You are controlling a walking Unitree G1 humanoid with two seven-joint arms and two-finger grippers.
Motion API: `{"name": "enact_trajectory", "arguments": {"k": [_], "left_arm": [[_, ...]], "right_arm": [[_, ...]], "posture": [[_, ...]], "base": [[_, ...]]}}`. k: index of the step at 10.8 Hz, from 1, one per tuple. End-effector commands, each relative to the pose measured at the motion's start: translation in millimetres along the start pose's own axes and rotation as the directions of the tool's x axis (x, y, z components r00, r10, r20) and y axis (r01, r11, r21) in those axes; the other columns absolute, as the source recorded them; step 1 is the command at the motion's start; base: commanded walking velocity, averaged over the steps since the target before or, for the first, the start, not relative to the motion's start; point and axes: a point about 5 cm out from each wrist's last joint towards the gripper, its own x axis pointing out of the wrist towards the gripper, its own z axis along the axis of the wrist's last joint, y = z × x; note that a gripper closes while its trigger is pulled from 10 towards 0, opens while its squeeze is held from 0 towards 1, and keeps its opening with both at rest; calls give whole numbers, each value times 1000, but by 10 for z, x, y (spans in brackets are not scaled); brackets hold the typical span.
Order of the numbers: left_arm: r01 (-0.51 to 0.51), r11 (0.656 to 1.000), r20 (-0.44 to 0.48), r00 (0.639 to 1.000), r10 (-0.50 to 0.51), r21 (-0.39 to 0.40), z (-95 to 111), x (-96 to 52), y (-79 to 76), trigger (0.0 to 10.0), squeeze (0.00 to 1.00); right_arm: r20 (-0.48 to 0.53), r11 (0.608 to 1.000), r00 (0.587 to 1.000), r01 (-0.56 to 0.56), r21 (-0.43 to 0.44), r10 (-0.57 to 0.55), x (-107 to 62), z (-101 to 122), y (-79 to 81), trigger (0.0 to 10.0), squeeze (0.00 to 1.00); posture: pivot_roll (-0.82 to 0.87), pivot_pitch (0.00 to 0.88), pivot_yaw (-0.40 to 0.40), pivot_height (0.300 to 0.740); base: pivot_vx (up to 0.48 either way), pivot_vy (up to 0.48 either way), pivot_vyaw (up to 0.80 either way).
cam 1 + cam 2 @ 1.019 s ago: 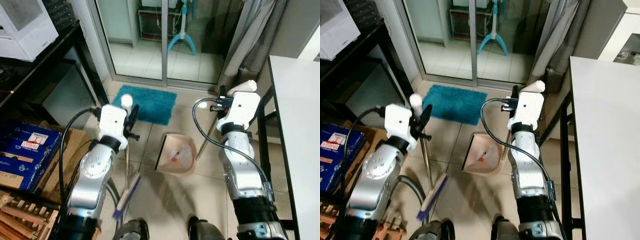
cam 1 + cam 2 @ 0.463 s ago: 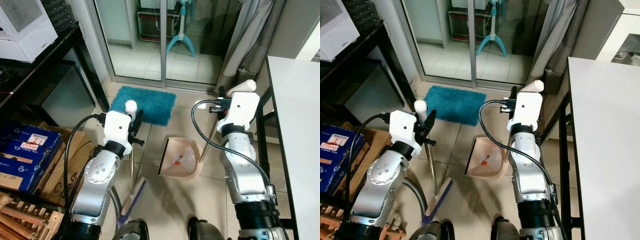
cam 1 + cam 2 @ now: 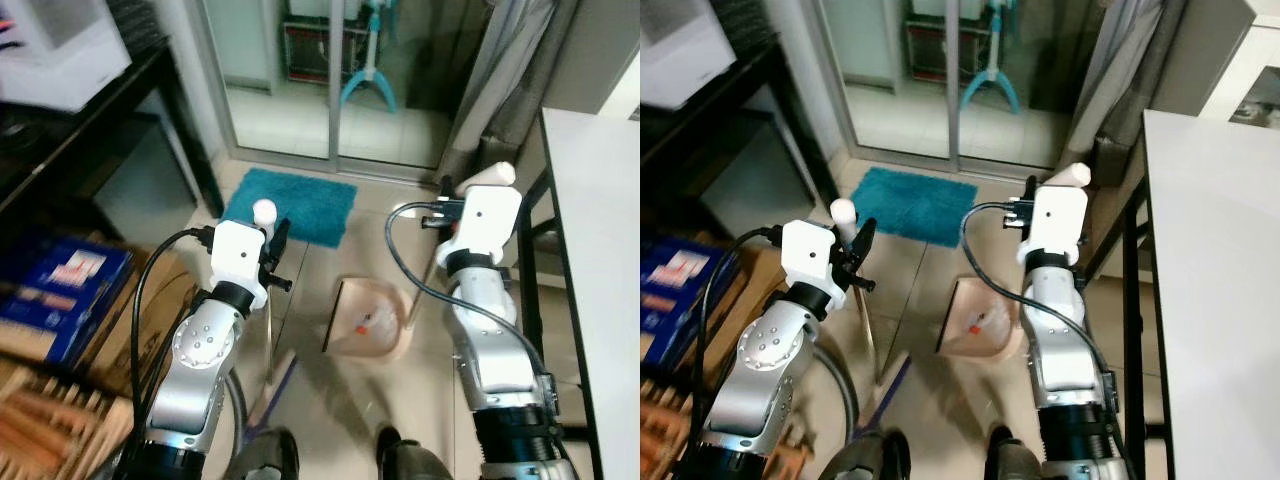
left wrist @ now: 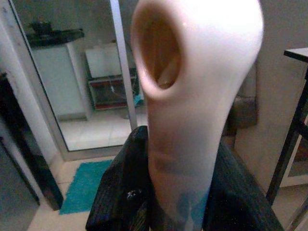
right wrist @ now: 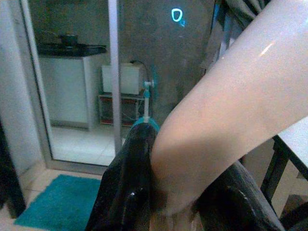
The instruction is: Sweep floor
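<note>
Pale glossy floor tiles run toward a sliding glass door, with a shaggy teal mat lying before it and a white desk at the robot's right. A broom, its thin metal shaft ending in a rounded cream plastic grip, is held upright by the left pincer, whose black fingers are seen in the left wrist view closed around the grip; the blue bristle head rests on the tiles near the robot's feet. The right pincer is clamped on the smooth cream handle of a dustpan, a shallow beige scoop set on the floor just beside the broom head, with small red and white scraps lying in it. Judging from this, the scraps could spill back out if the pan were tipped or jolted, and the smooth grips could twist in the fingers under a hard stroke.
</note>
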Motion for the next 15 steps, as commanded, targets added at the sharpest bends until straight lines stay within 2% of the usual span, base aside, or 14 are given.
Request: {"name": "enact_trajectory", "arguments": {"k": [1, 9, 12, 15], "left_arm": [[-11, 1000, 25, 1000, 11, 12, 57, -3, 5, 10000, 0], [-14, 1000, 32, 999, 13, 2, 64, 16, -3, 10000, 0], [-17, 1000, 101, 995, 19, -14, 197, 111, 13, 10000, 0], [8, 991, 174, 985, 15, -135, 331, 178, -36, 10000, 0]], "right_arm": [[43, 1000, 999, -2, 1, 2, 14, 108, -5, 10000, 0], [66, 999, 998, -12, -30, 14, 11, 157, 4, 10000, 0], [83, 998, 996, -30, -54, 34, 16, 184, 27, 10000, 0], [85, 998, 996, -27, -59, 32, 12, 193, 23, 10000, 0]], "posture": [[-27, 80, 57, 740], [-30, 82, 57, 740], [-29, 84, 57, 740], [-31, 83, 62, 740]], "base": [[-292, 0, 0], [-286, 0, 0], [-265, 0, 0], [0, 0, 0]]}}
